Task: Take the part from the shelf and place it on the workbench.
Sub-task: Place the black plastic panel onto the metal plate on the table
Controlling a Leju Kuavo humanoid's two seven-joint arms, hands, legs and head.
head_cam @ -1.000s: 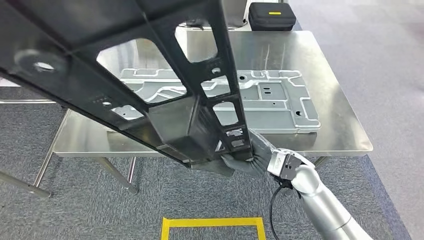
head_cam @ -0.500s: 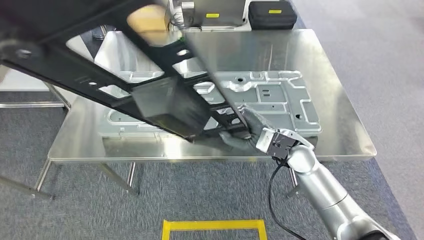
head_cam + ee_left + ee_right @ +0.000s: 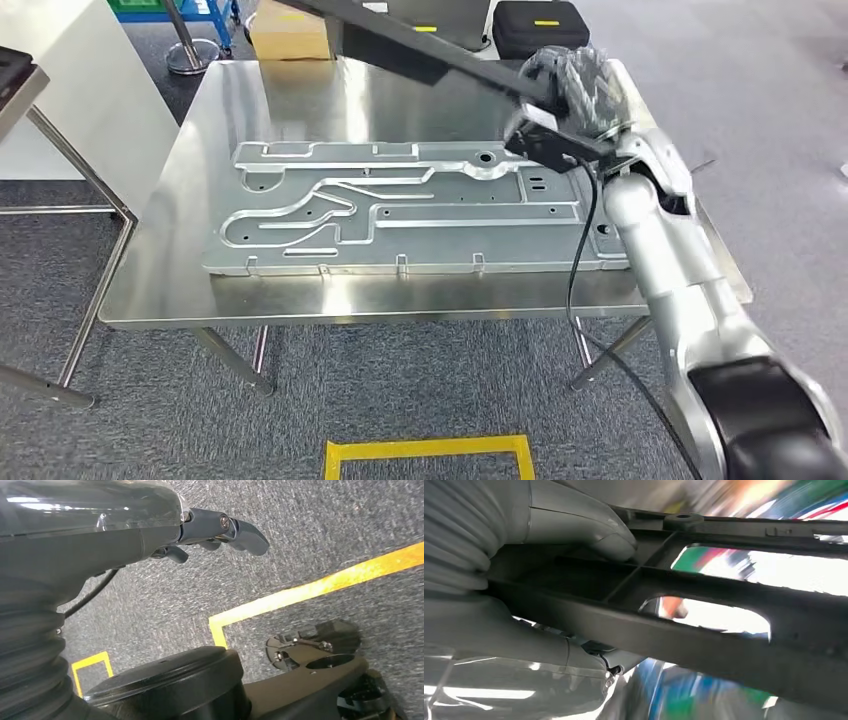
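One long black part (image 3: 420,45) is up in the air over the far side of the bench (image 3: 160,290). The right hand (image 3: 565,85) holds one end tight in its fingers (image 3: 594,527). The part's long side stretches away toward the robot's left. The left hand (image 3: 210,527) hangs down, holding nothing.

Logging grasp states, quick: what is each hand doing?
Left hand: holds nothing, fingers partly curled; open or shut unclear.
Right hand: grips the black frame part.

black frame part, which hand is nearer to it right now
Right. The right hand grips the black frame part at its end, raised above the workbench. The left hand hangs low over the carpet by the yellow floor tape, holding nothing.
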